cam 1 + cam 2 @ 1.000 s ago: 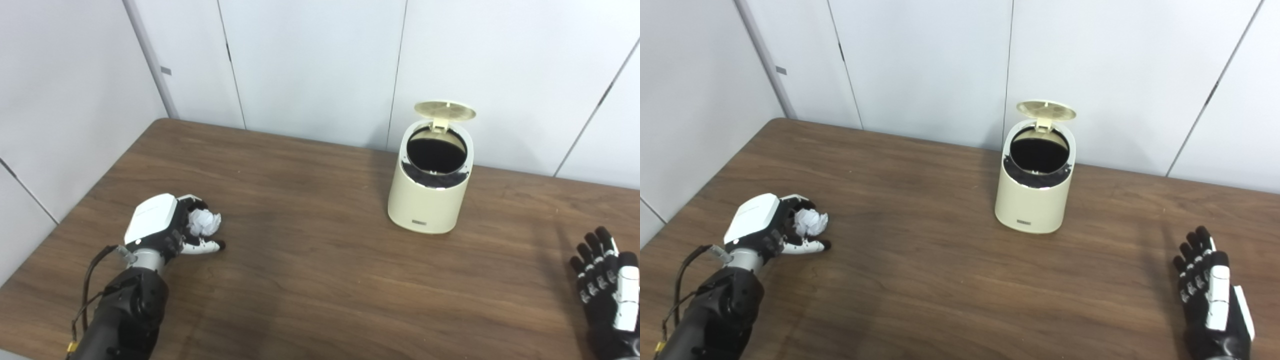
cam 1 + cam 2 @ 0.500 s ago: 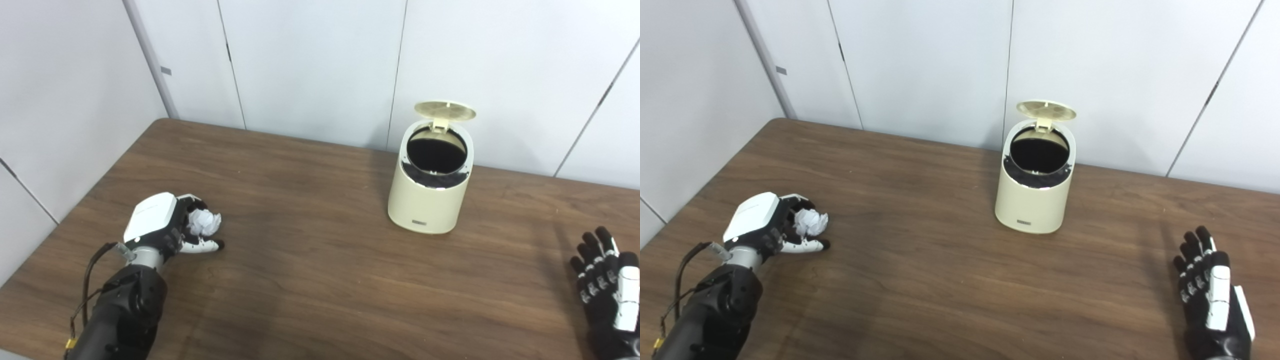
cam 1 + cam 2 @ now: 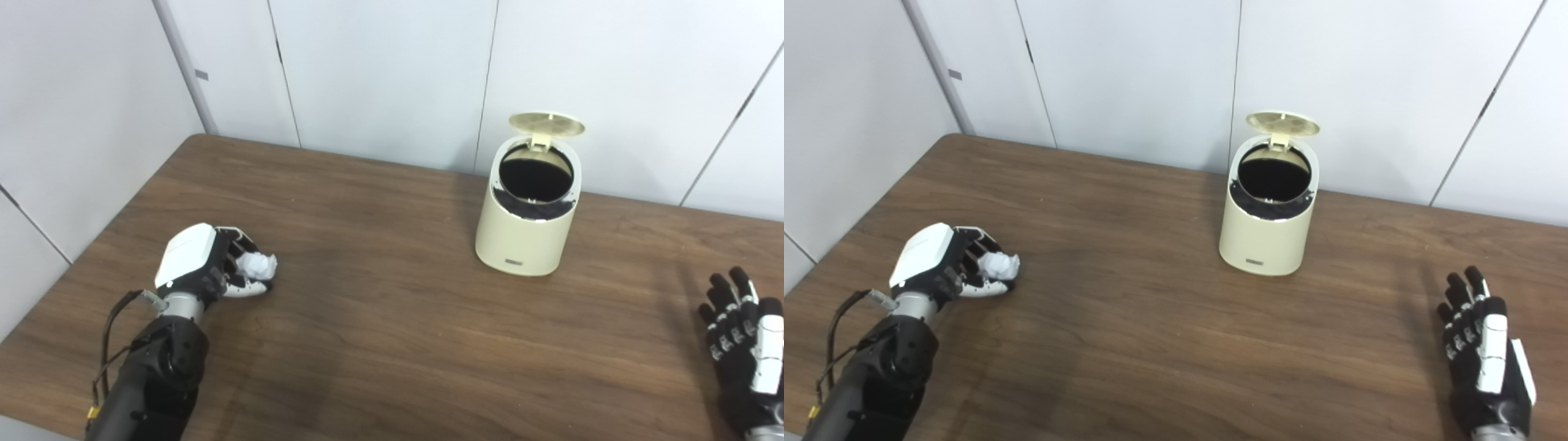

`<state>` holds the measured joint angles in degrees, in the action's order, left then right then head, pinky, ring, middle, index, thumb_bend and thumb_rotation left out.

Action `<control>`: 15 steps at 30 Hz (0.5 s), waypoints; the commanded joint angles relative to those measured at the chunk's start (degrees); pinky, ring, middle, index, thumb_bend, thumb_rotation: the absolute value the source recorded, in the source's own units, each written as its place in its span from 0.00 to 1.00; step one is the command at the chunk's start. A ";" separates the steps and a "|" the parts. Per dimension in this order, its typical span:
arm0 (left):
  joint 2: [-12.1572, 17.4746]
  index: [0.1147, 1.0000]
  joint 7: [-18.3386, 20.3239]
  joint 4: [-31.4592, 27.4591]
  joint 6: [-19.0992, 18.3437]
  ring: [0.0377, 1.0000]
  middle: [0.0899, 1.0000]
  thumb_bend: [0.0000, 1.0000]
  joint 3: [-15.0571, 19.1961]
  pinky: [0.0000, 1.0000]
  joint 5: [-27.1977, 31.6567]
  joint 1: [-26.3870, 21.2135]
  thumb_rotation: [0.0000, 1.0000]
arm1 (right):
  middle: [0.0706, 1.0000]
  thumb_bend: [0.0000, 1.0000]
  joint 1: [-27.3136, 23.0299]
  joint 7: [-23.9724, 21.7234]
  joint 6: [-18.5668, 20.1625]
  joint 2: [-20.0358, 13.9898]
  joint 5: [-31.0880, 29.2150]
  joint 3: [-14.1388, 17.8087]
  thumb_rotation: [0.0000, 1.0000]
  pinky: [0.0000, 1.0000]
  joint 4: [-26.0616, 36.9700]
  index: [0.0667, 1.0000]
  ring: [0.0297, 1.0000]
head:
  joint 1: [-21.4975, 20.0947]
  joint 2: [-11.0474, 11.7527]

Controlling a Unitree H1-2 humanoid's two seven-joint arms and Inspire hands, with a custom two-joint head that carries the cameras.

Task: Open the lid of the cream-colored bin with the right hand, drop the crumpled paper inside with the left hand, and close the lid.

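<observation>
The cream-colored bin (image 3: 520,239) stands upright at the back of the table, right of the middle. Its lid (image 3: 547,124) is tipped up and back, so the dark opening shows. The white crumpled paper (image 3: 257,264) lies at the front left, inside my left hand (image 3: 202,263). The fingers and thumb are curled around it, and the hand rests on the table. My right hand (image 3: 744,349) lies open and empty at the front right corner, fingers spread, well away from the bin. The paper also shows in the right eye view (image 3: 1001,264).
The brown wooden table (image 3: 380,343) has a bare stretch between my left hand and the bin. White wall panels (image 3: 380,73) stand close behind the bin and along the table's left edge.
My left hand's fingers and thumb have closed tighter around the paper. The whole picture has shifted a little, so the camera has moved. The bin and right hand are unchanged.
</observation>
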<state>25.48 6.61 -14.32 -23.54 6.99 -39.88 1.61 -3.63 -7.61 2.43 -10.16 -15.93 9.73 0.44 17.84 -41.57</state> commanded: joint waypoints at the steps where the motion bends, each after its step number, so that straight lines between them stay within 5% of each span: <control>1: 1.08 0.47 -2.59 -0.71 1.79 0.38 0.36 0.51 1.11 0.34 0.63 -0.89 0.00 | 0.96 0.50 -0.64 0.31 0.18 0.14 -0.74 0.46 1.00 1.00 1.71 0.98 1.00 | 0.01 -0.10; 15: 0.86 0.46 -4.17 -0.75 1.99 0.40 0.41 0.50 0.23 0.45 -0.07 -0.69 0.00 | 0.92 0.53 -0.48 0.52 0.21 0.35 -0.59 0.62 1.00 1.00 1.30 0.98 1.00 | -0.03 0.06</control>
<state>25.05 4.59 -14.29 -22.97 6.79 -39.04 1.64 -3.56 -7.41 3.06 -9.99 -16.02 9.92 0.86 17.75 -41.48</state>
